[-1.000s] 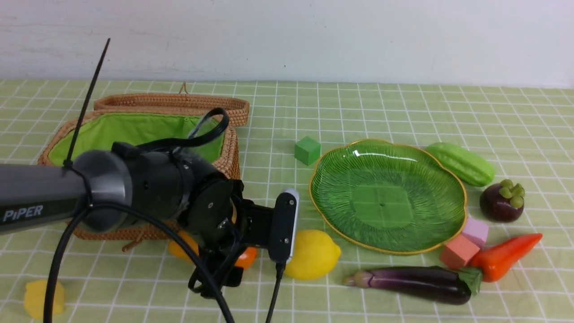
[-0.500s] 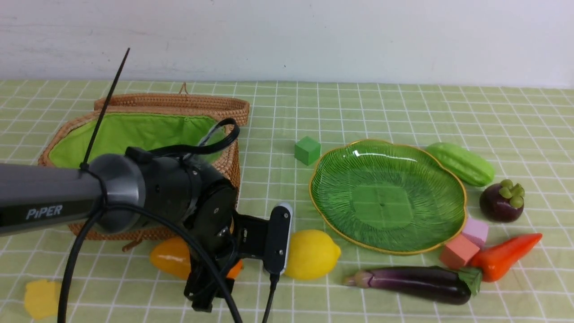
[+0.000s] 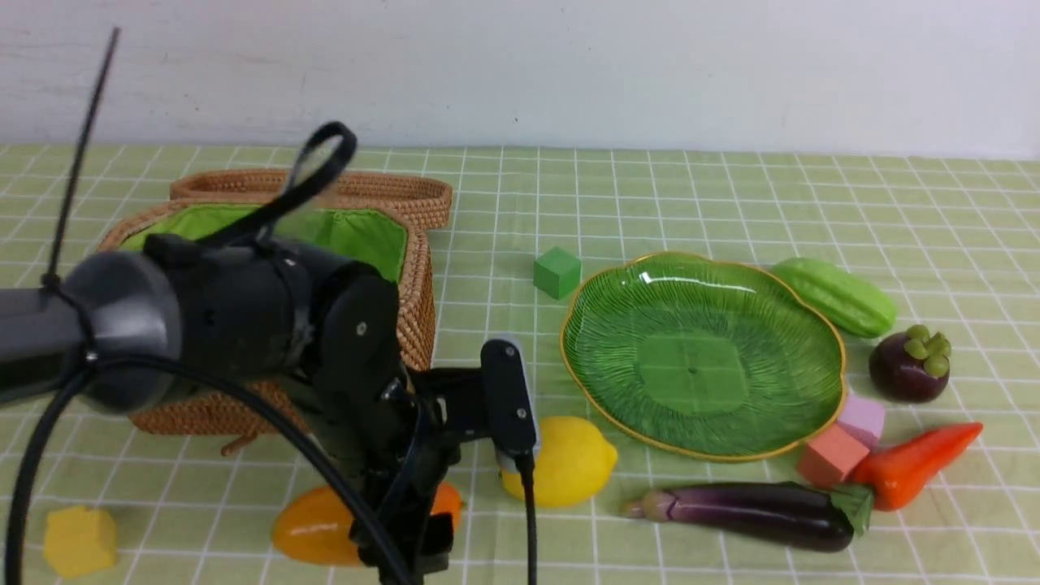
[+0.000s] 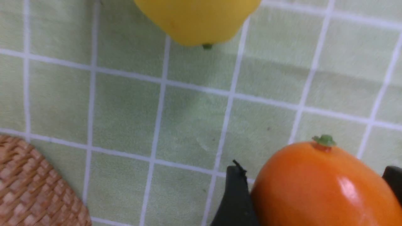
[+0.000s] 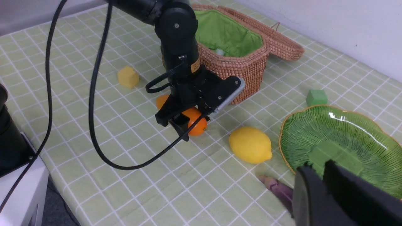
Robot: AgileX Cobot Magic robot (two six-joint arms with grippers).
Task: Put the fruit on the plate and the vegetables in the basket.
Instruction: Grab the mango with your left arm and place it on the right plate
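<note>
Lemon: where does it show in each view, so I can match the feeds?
Front view: lemon low centre, between the mango and the eggplant.
Left wrist view: lemon cut off at the frame edge, across the checked cloth from the mango.
Right wrist view: lemon mid-frame, between the mango and the plate.
Shared landmark: the wicker basket, in all three.

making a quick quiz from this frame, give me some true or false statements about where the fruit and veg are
The plate holds nothing. True.
The green cube stands between the basket and the plate. True.
The lemon lies in the basket. False: it lies on the cloth, near the plate.
The mango sits between the left gripper's fingers. True.
The eggplant rests on the plate. False: it lies on the cloth, on the robot's side of the plate.
</note>
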